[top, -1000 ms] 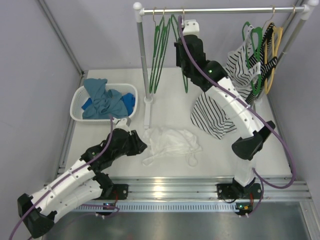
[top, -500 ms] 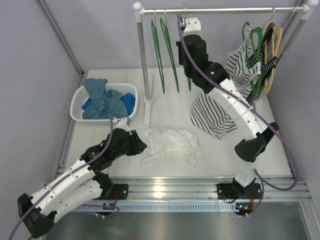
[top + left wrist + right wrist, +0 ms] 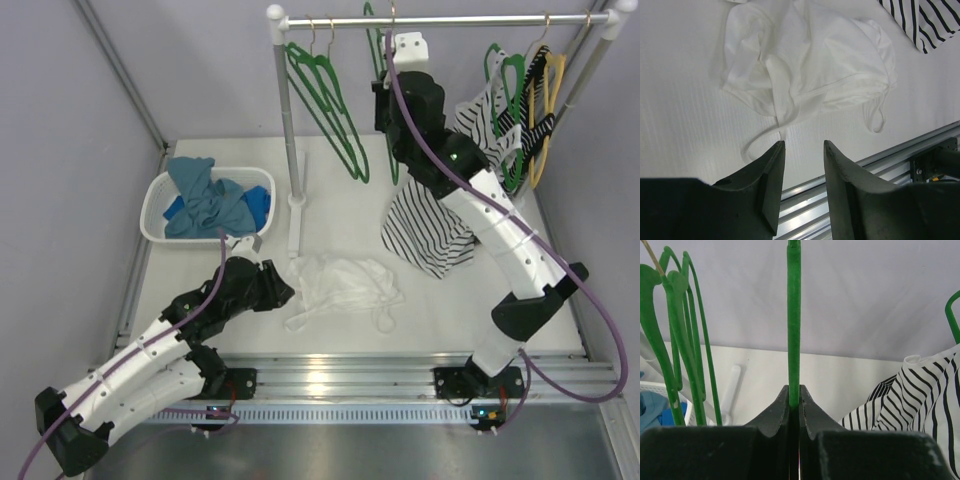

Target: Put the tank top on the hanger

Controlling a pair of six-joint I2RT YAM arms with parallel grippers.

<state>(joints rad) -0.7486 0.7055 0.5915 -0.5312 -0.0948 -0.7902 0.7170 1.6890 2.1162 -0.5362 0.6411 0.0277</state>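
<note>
The rail (image 3: 470,19) is bare metal tube, smooth, with a dull satin shine. Hanging from the rail, the hanger (image 3: 794,315) is thin bright green plastic, smooth and faintly glossy. Its hook looks like metal wire, though it is too small to be sure. The right gripper (image 3: 794,390) pinching it has matt black plastic fingers. Below the rail, the tank top (image 3: 810,60) is thin white cloth, matt, soft, creased and slightly see-through. The table (image 3: 685,135) under it is matt white and smooth. The striped top (image 3: 425,235) below the rail is matt cloth. Down to the left of the rail, the basket (image 3: 240,171) is smooth white plastic.
</note>
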